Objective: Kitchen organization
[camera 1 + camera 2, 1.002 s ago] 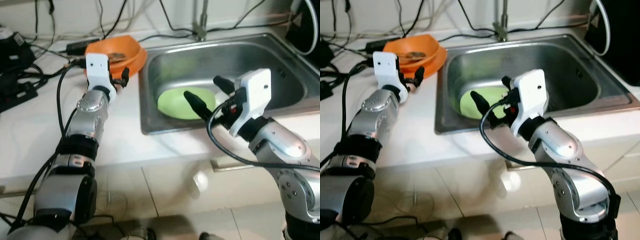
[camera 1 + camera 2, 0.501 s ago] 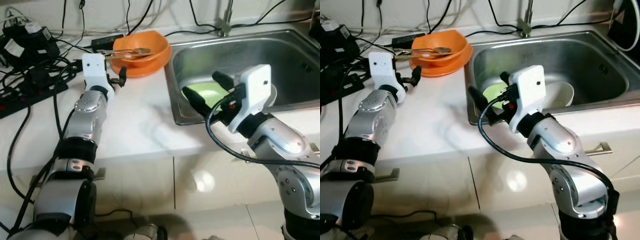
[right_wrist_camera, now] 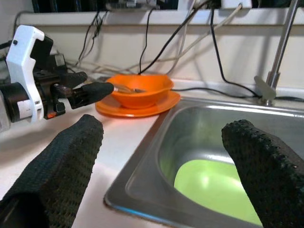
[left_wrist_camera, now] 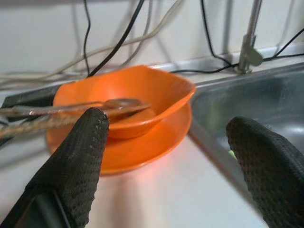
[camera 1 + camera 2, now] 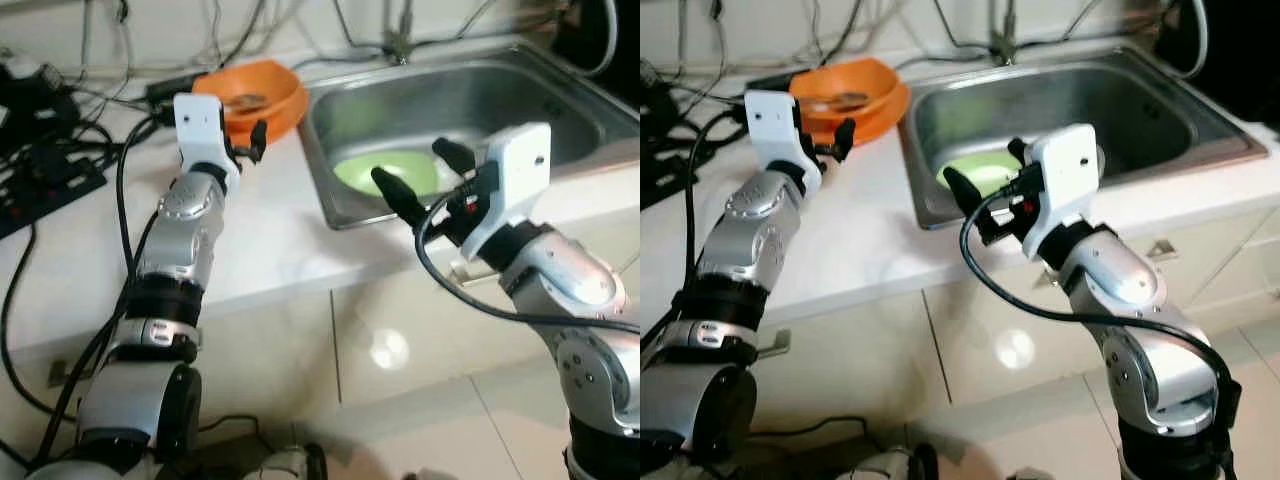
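Left tool [image 4: 166,156] raised over the white counter [image 5: 250,235], fingers spread wide apart and gripping nothing, aimed at the orange bowl [image 4: 126,102]. Bowl seated on an orange plate [image 4: 142,142] near the back of the counter, just beside the sink's left rim, with a metal spoon [image 4: 95,105] lying across its top. Right tool [image 3: 161,156] held out in front of the steel sink [image 5: 480,95], fingers likewise parted wide and empty, near the sink's front edge. Green plate [image 5: 385,172] lying flat on the sink's bottom, toward the front left corner. Faucet [image 3: 275,57] standing at the back rim. Black cables [image 5: 60,170] tangled across the counter's left end and along the wall behind the bowl. Pale cabinet fronts [image 5: 400,340] below the counter edge.
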{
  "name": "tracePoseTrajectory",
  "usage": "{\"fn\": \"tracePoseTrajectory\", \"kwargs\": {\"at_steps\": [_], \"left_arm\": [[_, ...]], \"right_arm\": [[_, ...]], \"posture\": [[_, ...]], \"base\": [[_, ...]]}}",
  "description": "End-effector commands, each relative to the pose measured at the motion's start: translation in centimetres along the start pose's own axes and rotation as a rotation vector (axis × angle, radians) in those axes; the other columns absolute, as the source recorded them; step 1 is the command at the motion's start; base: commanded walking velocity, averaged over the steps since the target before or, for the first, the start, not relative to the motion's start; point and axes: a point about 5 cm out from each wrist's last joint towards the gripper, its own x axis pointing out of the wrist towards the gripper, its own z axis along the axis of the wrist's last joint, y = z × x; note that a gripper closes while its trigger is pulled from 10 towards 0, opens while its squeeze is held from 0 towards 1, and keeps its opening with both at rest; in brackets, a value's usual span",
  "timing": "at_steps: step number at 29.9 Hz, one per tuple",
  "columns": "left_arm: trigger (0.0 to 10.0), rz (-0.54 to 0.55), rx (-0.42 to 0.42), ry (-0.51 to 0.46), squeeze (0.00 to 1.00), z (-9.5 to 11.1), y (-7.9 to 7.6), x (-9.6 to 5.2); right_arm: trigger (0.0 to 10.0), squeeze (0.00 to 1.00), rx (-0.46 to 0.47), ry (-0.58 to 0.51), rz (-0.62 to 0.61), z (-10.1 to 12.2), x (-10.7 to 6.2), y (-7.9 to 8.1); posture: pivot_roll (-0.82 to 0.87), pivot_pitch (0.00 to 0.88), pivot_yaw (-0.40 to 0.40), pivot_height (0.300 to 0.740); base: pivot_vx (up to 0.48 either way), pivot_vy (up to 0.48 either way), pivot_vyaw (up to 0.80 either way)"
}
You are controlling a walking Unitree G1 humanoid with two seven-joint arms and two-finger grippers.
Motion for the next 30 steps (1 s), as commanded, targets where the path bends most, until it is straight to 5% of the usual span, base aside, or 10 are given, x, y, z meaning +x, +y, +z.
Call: {"fn": "tracePoseTrajectory", "kwargs": {"at_steps": [1, 22, 30], "left_arm": [[10.0, 0.012, -0.004, 0.013, 0.00, -0.4, 0.3, -0.3], [10.0, 0.021, -0.052, -0.022, 0.00, -0.1, -0.2, -1.5], [10.0, 0.036, -0.059, -0.017, 0.00, -0.1, 0.1, -1.5]], "right_arm": [[10.0, 0.00, -0.009, -0.012, 0.000, 0.3, 0.0, -0.1], [10.0, 0.00, -0.035, -0.008, 0.056, 0.0, 0.5, 0.6], [10.0, 0.00, -0.043, -0.018, 0.071, 0.3, 0.8, 0.6]], "posture": [[-0.06, 0.081, 0.124, 0.740], [-0.02, 0.070, 0.096, 0.740], [-0.03, 0.061, 0.095, 0.740]], "base": [[0.000, 0.000, 0.00], [0.000, 0.000, 0.00], [0.282, 0.000, 0.00]]}}
